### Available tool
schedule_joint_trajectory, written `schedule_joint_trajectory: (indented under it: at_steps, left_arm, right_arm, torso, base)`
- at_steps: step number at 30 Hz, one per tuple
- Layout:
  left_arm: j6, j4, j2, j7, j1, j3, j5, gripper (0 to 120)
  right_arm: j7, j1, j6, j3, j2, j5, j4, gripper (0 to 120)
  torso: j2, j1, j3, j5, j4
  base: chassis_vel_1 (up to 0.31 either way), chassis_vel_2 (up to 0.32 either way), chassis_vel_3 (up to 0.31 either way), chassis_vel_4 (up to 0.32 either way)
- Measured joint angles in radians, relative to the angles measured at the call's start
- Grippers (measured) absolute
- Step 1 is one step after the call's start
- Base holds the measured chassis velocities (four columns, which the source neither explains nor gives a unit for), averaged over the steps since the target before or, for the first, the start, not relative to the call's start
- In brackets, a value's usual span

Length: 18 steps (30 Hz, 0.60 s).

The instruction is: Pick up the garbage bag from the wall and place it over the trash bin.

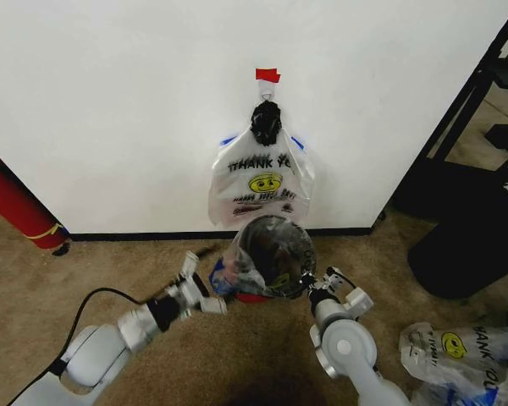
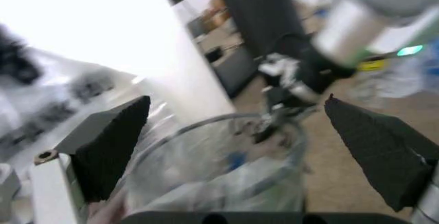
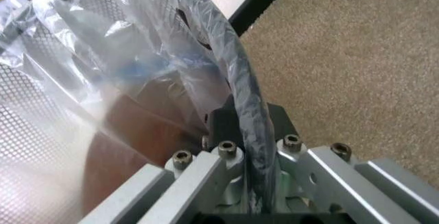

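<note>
The wall [image 1: 110, 101] carries a red tape piece [image 1: 267, 75] and, below it, a hanging bag [image 1: 261, 182] printed "THANK YOU" over a yellow smiley. At its foot stands the trash bin [image 1: 271, 258], the garbage bag [image 1: 245, 266] draped over its mouth. The right gripper [image 1: 309, 283] pinches the bin's rim and plastic together on the robot's right side. The left gripper [image 1: 205, 292], fingers spread wide, sits just beside the bin's opposite side.

Bare carpet [image 1: 110, 262] left of trash bin [image 1: 275, 254]; wall [image 1: 110, 101] seemingly close behind.
</note>
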Motion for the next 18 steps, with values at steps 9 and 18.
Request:
schedule_joint_trajectory:
  at_steps: [9, 18]
  left_arm:
    - [0.001, 0.074, -0.032, 0.016, -0.027, 0.005, -0.014, 100]
    - [0.015, 0.082, -0.041, -0.009, -0.034, 0.013, -0.001, 100]
  right_arm:
    - [0.047, 0.054, -0.070, -0.023, 0.015, -0.059, -0.048, 0]
    - [0.057, 0.089, -0.107, -0.039, 0.007, -0.101, -0.057, 14]
  torso:
    - [0.000, 0.000, 0.000, 0.0000, 0.0000]
    - [0.000, 0.000, 0.000, 0.0000, 0.0002]
  base:
    - [0.000, 0.000, 0.000, 0.000]
    - [0.000, 0.000, 0.000, 0.000]
